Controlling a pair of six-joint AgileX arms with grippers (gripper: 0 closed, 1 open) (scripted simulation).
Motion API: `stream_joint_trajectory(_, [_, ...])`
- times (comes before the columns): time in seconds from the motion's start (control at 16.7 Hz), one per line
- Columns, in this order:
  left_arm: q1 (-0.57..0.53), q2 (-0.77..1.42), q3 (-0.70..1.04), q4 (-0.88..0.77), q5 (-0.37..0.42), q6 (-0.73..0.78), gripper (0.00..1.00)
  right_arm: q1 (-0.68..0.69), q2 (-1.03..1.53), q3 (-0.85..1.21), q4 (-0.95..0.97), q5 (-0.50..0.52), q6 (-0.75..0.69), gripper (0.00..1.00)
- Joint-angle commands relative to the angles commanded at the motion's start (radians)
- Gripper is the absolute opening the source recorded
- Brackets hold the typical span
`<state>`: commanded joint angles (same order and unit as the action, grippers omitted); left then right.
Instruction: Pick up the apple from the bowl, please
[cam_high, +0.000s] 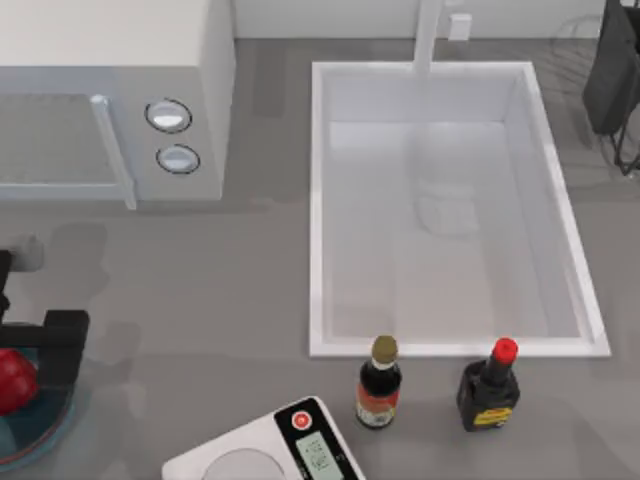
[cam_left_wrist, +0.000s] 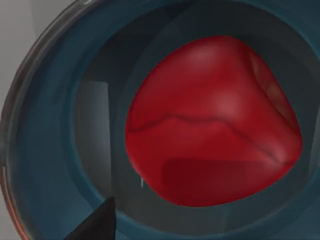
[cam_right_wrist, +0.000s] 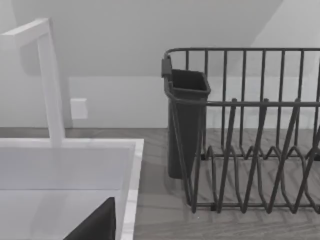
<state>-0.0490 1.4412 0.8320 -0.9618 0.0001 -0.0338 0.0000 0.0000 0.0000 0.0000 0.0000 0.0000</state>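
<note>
The apple (cam_high: 12, 380) is glossy red and lies in the blue glass bowl (cam_high: 48, 432) at the table's front left edge. My left gripper (cam_high: 40, 345) hangs just over the bowl, close above the apple and apart from it, and is open. In the left wrist view the apple (cam_left_wrist: 210, 125) sits near the middle of the bowl (cam_left_wrist: 45, 150), with one dark fingertip (cam_left_wrist: 95, 225) beside it and nothing between the fingers. My right gripper (cam_high: 612, 70) is parked at the back right, open, with one fingertip (cam_right_wrist: 97, 222) showing in its wrist view.
A white sink (cam_high: 450, 345) with a tap takes up the middle right. A microwave (cam_high: 110, 90) stands back left. Two sauce bottles (cam_high: 379, 385) (cam_high: 489, 388) and a white scale (cam_high: 265, 450) stand along the front. A dark dish rack (cam_right_wrist: 245, 150) stands by the right arm.
</note>
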Motion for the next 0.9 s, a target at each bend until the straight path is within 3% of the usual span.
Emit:
stream_joint_trajectory(0.3, [-0.001,0.085,-0.123,0.216,0.000,0.003,1.00,0.000,0.000,0.000,0.000,0.000,0.000,1.00])
stream_joint_trajectory(0.6, [-0.001,0.098,-0.138,0.237,0.000,0.003,1.00,0.000,0.000,0.000,0.000,0.000,0.000,1.00])
stream_joint_trajectory(0.9, [-0.001,0.098,-0.138,0.237,0.000,0.003,0.62,0.000,0.000,0.000,0.000,0.000,0.000,1.00])
